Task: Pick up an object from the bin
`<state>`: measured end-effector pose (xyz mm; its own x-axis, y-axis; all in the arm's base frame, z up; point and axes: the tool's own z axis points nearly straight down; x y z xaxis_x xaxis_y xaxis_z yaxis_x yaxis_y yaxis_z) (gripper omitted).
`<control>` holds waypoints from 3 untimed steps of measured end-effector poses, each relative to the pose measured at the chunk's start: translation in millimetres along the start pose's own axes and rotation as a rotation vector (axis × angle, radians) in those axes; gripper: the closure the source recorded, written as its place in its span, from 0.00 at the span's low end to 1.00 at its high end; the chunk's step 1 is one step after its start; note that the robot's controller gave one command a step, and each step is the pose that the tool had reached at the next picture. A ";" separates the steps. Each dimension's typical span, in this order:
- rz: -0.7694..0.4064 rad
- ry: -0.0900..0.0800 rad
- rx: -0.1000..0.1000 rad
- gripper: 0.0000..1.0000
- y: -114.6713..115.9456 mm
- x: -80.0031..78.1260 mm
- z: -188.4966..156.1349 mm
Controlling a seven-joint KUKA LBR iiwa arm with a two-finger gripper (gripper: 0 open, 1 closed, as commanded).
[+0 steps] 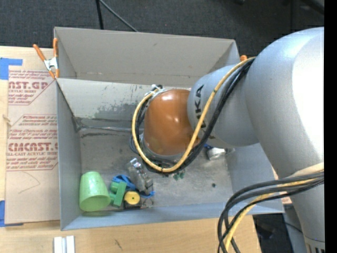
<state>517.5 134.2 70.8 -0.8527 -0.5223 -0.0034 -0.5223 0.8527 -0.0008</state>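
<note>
**Crowded corner, risky grab**

Starting at the left of the bin [67, 141], we have a green cup [95, 191] close against a small heap of blue and yellow pieces [125, 195]. Just right, the end effector [141, 176] sits low over that heap; we cannot tell how wide it stands or whether it has anything. We judge it could snag two pieces or shove the cup. Further right, a white-and-blue piece [215, 153] lies apart.

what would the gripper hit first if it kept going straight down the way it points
Most likely the blue piece and the yellow piece lying right by the gripper. Depth is unclear, so it might reach the bare floor of the bin beside them instead.
</note>
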 end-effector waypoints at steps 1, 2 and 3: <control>-0.001 0.002 -0.002 0.00 1.1 0.4 0.8; -0.143 0.001 -0.001 0.00 -6.5 -0.2 1.0; -0.178 -0.007 0.006 0.00 72.8 -4.4 -1.8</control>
<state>483.3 198.7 72.5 -0.7469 -0.6649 -0.0093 -0.6648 0.7470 -0.0080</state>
